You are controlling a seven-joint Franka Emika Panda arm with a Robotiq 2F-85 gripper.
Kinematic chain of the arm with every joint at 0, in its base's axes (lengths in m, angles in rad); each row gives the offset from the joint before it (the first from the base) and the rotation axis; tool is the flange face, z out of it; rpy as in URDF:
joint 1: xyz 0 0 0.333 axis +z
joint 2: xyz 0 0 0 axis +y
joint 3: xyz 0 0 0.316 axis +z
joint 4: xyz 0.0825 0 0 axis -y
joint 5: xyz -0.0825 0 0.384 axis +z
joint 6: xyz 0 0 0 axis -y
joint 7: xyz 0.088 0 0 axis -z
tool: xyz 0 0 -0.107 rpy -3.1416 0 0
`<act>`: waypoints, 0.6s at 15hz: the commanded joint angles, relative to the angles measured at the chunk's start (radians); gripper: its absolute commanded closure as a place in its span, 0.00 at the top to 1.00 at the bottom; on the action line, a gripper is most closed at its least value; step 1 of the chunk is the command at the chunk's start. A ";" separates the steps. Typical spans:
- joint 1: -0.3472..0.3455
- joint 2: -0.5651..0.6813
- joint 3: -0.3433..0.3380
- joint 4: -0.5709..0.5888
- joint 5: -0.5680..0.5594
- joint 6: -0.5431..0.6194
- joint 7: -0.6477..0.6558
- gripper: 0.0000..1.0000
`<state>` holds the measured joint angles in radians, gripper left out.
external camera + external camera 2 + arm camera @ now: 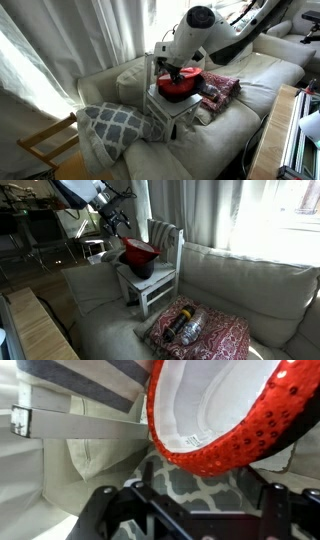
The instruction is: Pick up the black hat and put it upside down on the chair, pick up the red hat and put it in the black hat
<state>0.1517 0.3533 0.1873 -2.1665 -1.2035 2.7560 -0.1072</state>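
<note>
Red hat [141,251] set tilted inside black hat [141,269] on chair [168,238]
The black hat is kept upturned so its hollow receives the red one; the 2 fingers [105,508] are spread, grasping nothing.

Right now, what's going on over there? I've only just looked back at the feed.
The arm's end effector hovers just above a small white chair that stands on a sofa. The black hat sits on the seat, apparently upside down, and the red hat lies tilted in it. The wrist view shows the red hat's white lining. The end effector's fingers look spread apart with nothing between them, so it doesn't appear to be holding either hat.
</note>
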 commanded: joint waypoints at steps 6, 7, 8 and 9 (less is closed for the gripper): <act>0.003 -0.194 0.021 0.025 0.468 -0.373 -0.236 1.00; 0.006 -0.212 0.016 0.043 0.507 -0.426 -0.222 0.99; 0.010 -0.228 0.013 0.063 0.547 -0.485 -0.210 1.00; 0.009 -0.245 0.012 0.082 0.595 -0.537 -0.208 1.00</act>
<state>0.1527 0.1604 0.2025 -2.1162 -0.7336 2.3548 -0.3133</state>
